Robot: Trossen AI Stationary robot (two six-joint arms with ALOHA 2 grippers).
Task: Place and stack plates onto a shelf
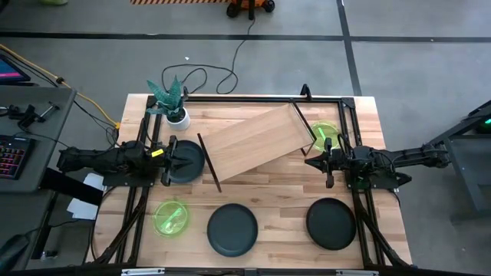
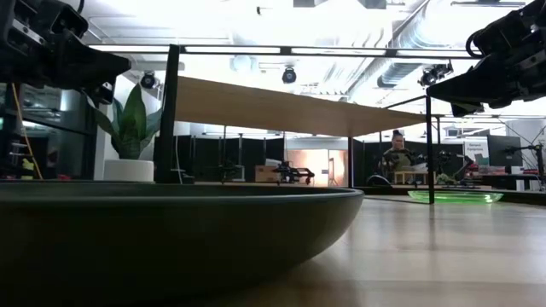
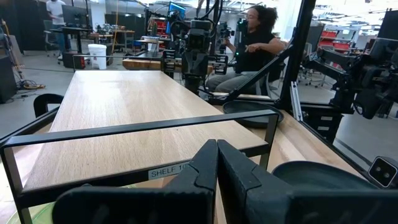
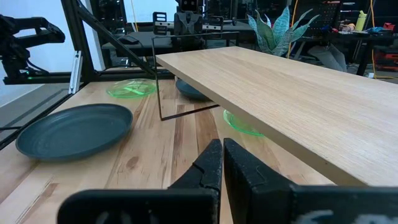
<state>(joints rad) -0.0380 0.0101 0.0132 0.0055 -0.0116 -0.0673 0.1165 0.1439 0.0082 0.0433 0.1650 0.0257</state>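
Note:
The light-wood shelf (image 1: 257, 143) stands on its black rod legs at mid-table, turned at a slant. One dark plate (image 1: 188, 162) lies at its left end and a green plate (image 1: 324, 133) lies partly under its right end. A second green plate (image 1: 170, 217) and two more dark plates (image 1: 232, 228) (image 1: 331, 223) lie along the near edge. My left gripper (image 1: 175, 159) is shut and hovers over the left dark plate's rim, facing the shelf (image 3: 124, 106). My right gripper (image 1: 311, 161) is also shut, raised off the table at the shelf's right end (image 4: 292, 87).
A white pot with a green plant (image 1: 175, 107) stands at the far left corner. A black frame (image 1: 322, 98) runs along the far and right table edges. In the low view the nearest dark plate (image 2: 171, 230) fills the foreground. A person (image 3: 252, 43) sits beyond the table.

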